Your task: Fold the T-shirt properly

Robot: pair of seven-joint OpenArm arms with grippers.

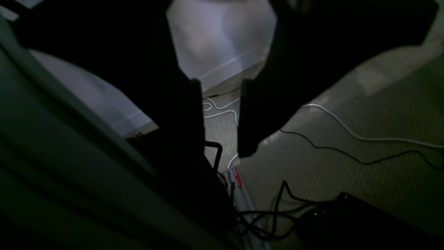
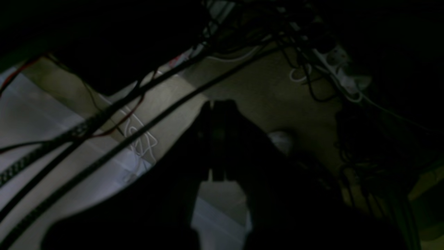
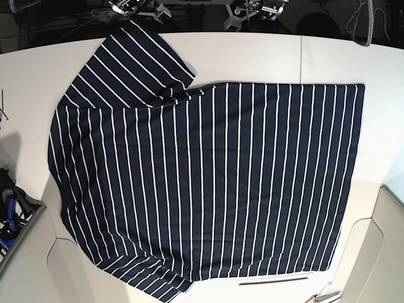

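Observation:
The T-shirt (image 3: 208, 183) lies spread flat on the white table (image 3: 265, 57) in the base view, navy with thin white stripes. Its hem is to the right, one sleeve (image 3: 132, 63) is at upper left and the other (image 3: 148, 281) at lower left. No label shows. Both arms are off the cloth; only their hardware shows at the top edge (image 3: 259, 9). In the left wrist view my left gripper (image 1: 222, 139) is open and empty over the floor. In the right wrist view my right gripper (image 2: 215, 107) has its fingers pressed together with nothing between them. Neither wrist view shows the shirt.
A grey bin (image 3: 22, 218) with blue items stands at the table's left edge. A thin dark strip (image 3: 274, 279) lies by the front edge. Cables (image 1: 347, 132) and a power strip (image 2: 343, 69) lie on the carpet below the arms.

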